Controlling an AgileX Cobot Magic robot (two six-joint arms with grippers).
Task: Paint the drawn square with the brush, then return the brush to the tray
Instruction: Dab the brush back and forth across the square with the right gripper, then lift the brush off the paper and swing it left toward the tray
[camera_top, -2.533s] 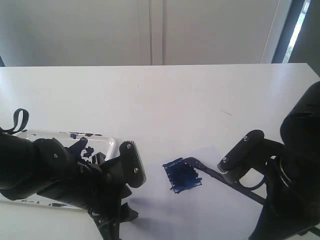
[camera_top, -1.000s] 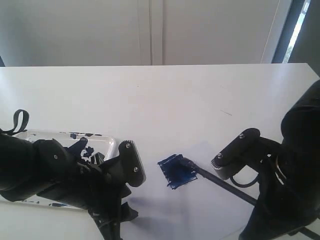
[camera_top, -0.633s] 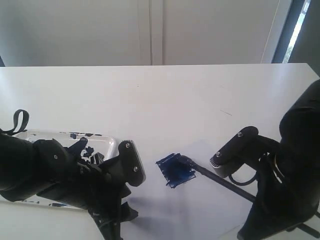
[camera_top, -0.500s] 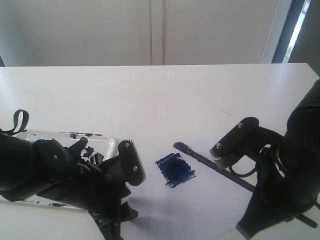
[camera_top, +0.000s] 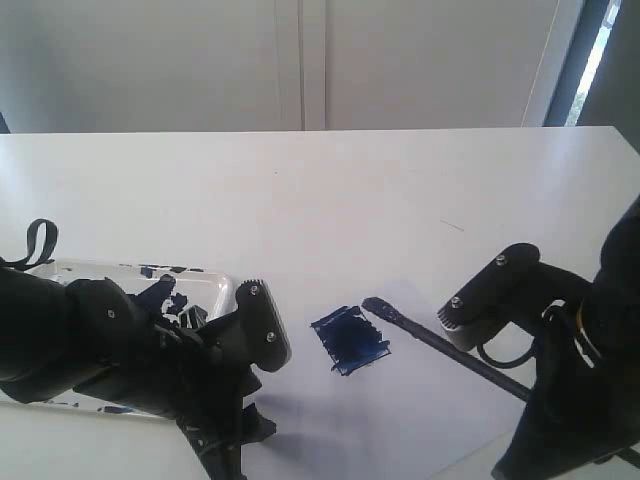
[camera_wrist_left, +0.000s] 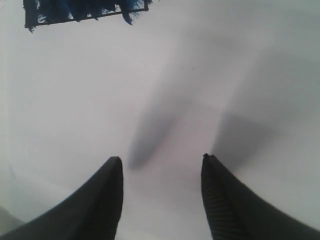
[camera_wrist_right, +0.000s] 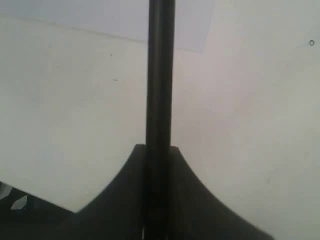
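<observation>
The tray (camera_top: 215, 287) looks glossy and silvery-clear, the brush (camera_top: 420, 334) smooth matt black, the table (camera_top: 300, 190) smooth matt white.

It looks like a lab: white table (camera_top: 350, 180), plain wall (camera_top: 150, 60).

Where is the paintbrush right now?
In the exterior view, the long thin black brush is on the right side, clamped in the right gripper. Its dark tip is just right of the blue-smeared drawn square.

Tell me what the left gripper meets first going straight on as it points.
Likely the bare white surface ahead of the left gripper; the drawn square sits off to one side of that line, though depth is unclear.
</observation>
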